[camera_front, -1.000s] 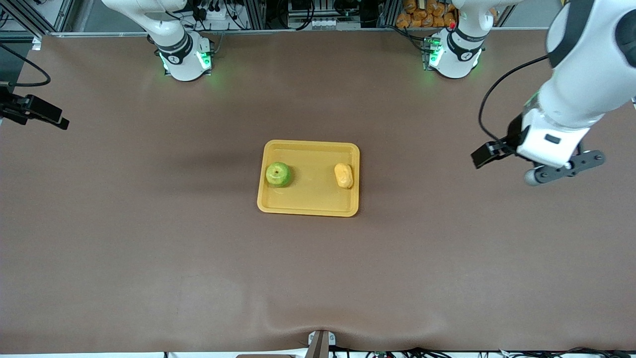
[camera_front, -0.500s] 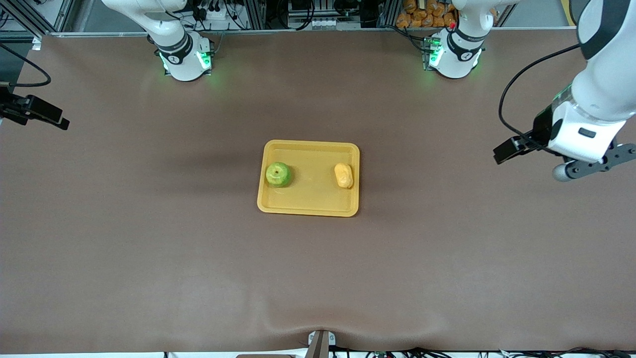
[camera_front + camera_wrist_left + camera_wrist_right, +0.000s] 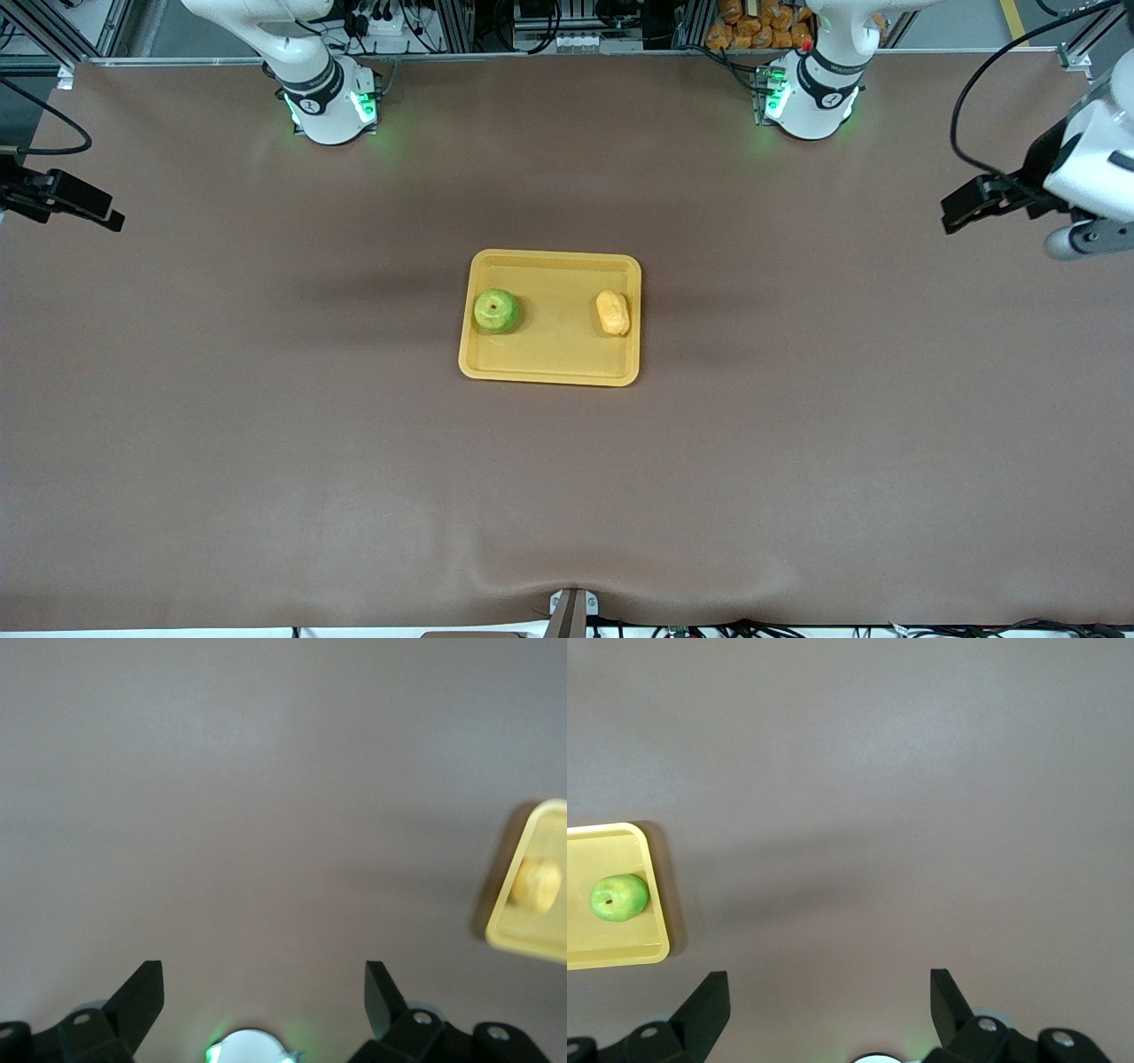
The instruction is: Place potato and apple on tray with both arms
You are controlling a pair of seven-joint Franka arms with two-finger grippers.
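The yellow tray (image 3: 554,259) lies mid-table. The green apple (image 3: 496,310) sits in it toward the right arm's end, and the yellow-orange potato (image 3: 612,313) sits in it toward the left arm's end. My left gripper (image 3: 263,979) is open and empty, high over bare table at the left arm's end (image 3: 1076,232). Its wrist view shows the tray's end (image 3: 518,921) with the potato (image 3: 538,883). My right gripper (image 3: 828,988) is open and empty, over bare table at the right arm's end (image 3: 55,197). Its wrist view shows the apple (image 3: 618,897) in the tray (image 3: 611,952).
The two arm bases (image 3: 332,102) (image 3: 811,97) glow green at the table's back edge. A pile of orange items (image 3: 753,22) lies off the table past them. A small bracket (image 3: 571,611) sits at the front edge. Brown cloth covers the table.
The left arm has swung away from the tray toward its own end of the table and toward the bases, partly leaving the front view. The right arm, apple and potato have not moved.
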